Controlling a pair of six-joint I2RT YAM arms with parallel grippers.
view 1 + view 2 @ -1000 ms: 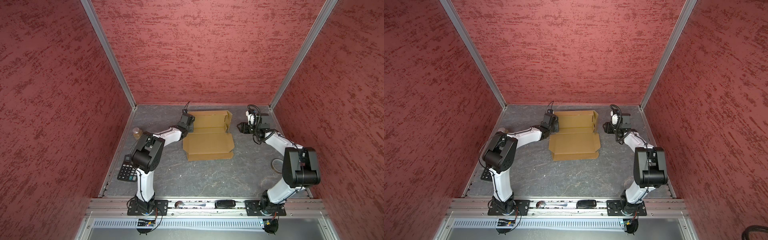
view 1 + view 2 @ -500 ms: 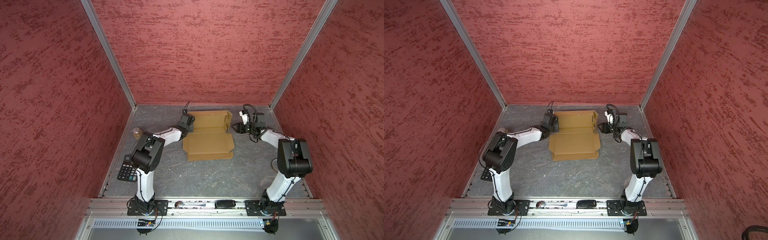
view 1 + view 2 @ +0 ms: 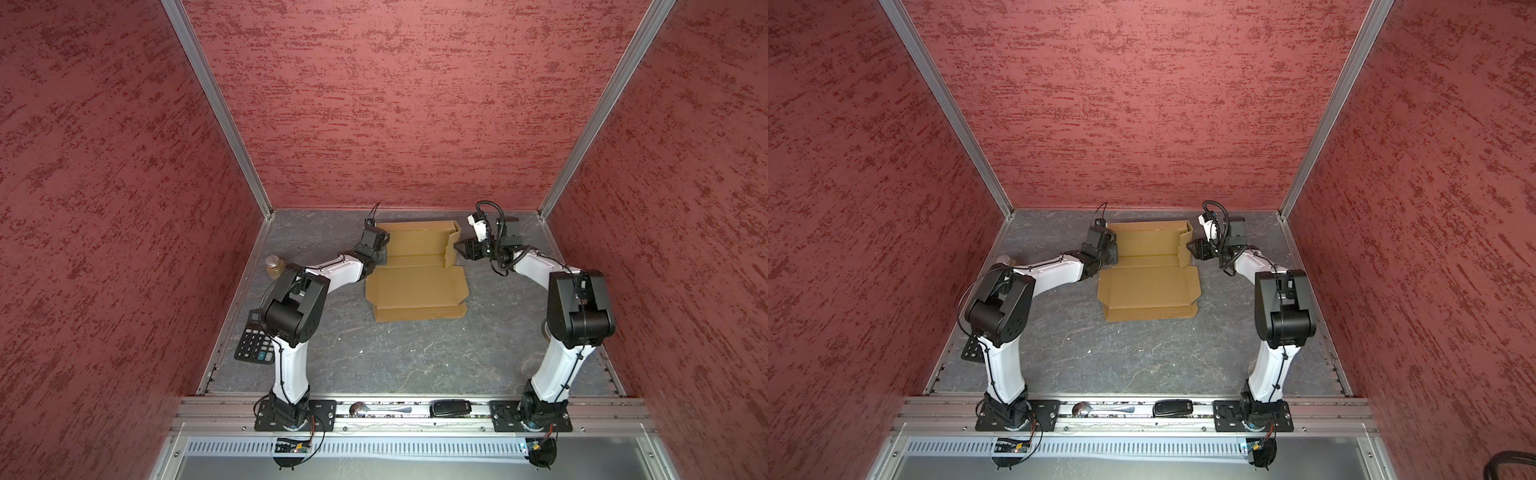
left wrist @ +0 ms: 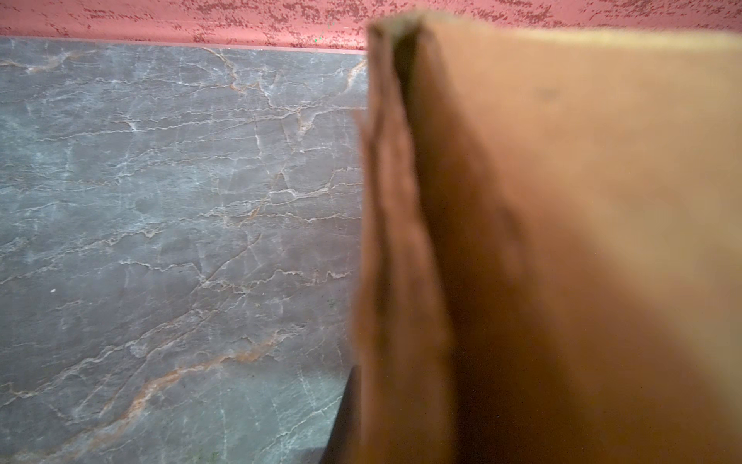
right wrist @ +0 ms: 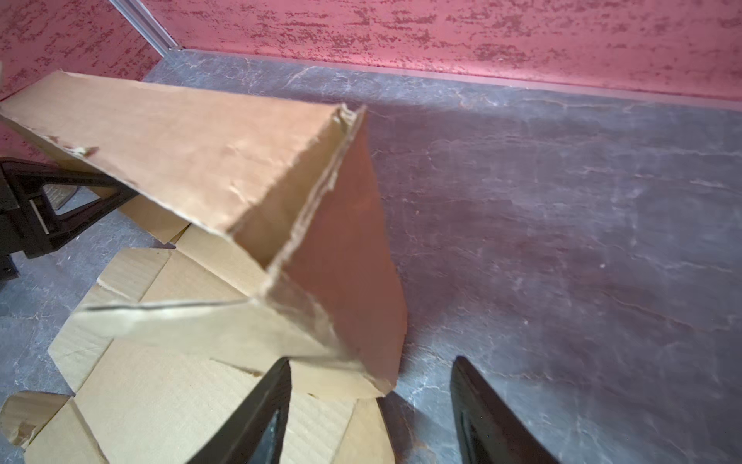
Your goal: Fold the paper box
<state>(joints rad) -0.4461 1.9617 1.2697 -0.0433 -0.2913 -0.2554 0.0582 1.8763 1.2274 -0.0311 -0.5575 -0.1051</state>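
Observation:
The paper box, tan cardboard, lies at the back middle of the table in both top views. Its front panel is flat; its back wall and right side flap stand up. My left gripper is shut on the box's left side wall. In the left wrist view that wall fills the middle, with one dark finger against it and the other hidden. My right gripper is open, and the right flap's lower corner sits between its fingers.
A calculator and a small jar sit by the left wall. A spoon and a black key fob lie on the front rail. Red walls close in the back and both sides.
My right gripper has moved left toward the box, up to its standing right flap, and that arm's elbow has swung. The left arm and the box's base have stayed put, but its right flap has swung inward.

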